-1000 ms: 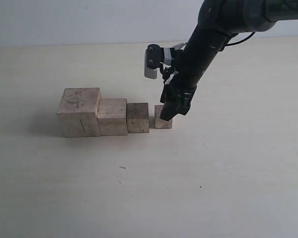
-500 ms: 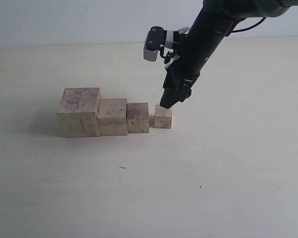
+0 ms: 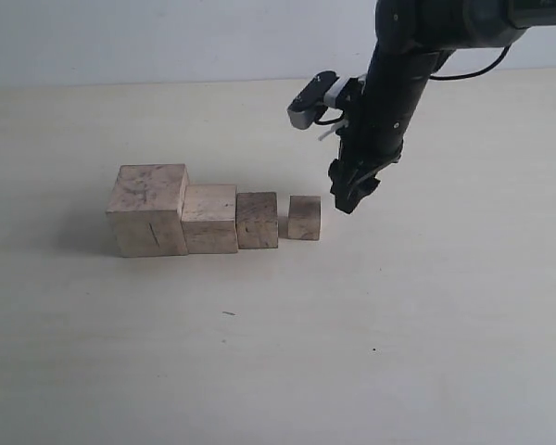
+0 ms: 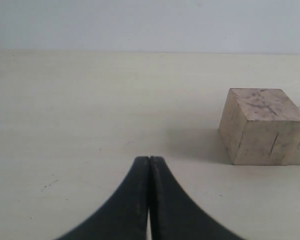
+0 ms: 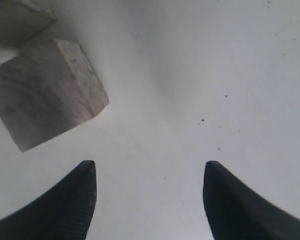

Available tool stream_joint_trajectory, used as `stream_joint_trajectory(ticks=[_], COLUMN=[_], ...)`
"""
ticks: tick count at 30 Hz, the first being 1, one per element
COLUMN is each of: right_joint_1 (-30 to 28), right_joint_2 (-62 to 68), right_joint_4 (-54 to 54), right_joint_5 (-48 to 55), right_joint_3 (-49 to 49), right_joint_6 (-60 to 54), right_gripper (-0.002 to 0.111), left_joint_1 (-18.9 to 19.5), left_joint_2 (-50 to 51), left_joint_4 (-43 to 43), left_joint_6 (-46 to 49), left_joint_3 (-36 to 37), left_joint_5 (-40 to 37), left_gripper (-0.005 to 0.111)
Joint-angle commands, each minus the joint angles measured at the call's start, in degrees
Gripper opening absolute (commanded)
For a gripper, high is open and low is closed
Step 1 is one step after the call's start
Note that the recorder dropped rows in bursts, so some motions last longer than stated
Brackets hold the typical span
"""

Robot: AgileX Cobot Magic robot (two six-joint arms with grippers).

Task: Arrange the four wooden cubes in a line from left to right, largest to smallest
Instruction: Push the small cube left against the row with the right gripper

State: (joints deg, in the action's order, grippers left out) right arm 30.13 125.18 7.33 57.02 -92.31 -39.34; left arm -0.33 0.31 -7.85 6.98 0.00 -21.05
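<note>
Since 1 second ago the right pincer (image 3: pixel 347 203) has let go of the smallest cube (image 3: pixel 304 218) and swung away to that cube's right. It now hangs just beside the cube and apart from it, above the tabletop (image 3: pixel 426 324). Its jaws are spread with nothing between them. The cube sits square on the tabletop where the jaws enclosed it before. The other 3 cubes have not shifted.

All 4 cubes stand in a row. From the left of the exterior view come the largest cube (image 3: pixel 148 209), the second cube (image 3: pixel 210 219), the third cube (image 3: pixel 258 221) and then the smallest. The first 3 touch side to side, while a narrow gap separates the third from the smallest. The order looks right, so the task seems all but finished.

The step in hand appears to be getting set to push the smallest cube left. To do it well, the arm should stay low and push slowly toward the row, since a light block would slide at a brush. A gentle push on the smallest cube's outer face would close the gap.

The left pincer (image 4: pixel 149 160) is pressed together, holding nothing, well apart from the largest cube.
</note>
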Motion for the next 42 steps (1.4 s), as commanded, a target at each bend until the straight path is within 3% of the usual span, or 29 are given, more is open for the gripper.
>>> stream_joint_trajectory(ticks=[1,23,42], right_joint_1=[-0.1,-0.1,-0.1], right_joint_2=[1.4,3.7,1.7], right_joint_4=[1.1,10.7,6.7], right_joint_5=[-1.5,-2.9,-2.3], right_joint_3=[0.0,0.0,0.0], right_joint_6=[0.5,-1.6,0.4], right_gripper=[0.060,0.059,0.059], left_joint_1=[-0.3,-0.3,-0.3], left_joint_2=[-0.3,-0.3,-0.3], left_joint_4=[0.0,0.0,0.0], left_joint_6=[0.0,0.0,0.0], left_joint_3=[0.0,0.0,0.0], left_joint_5=[0.7,0.7,0.7], left_gripper=[0.000,0.000,0.000])
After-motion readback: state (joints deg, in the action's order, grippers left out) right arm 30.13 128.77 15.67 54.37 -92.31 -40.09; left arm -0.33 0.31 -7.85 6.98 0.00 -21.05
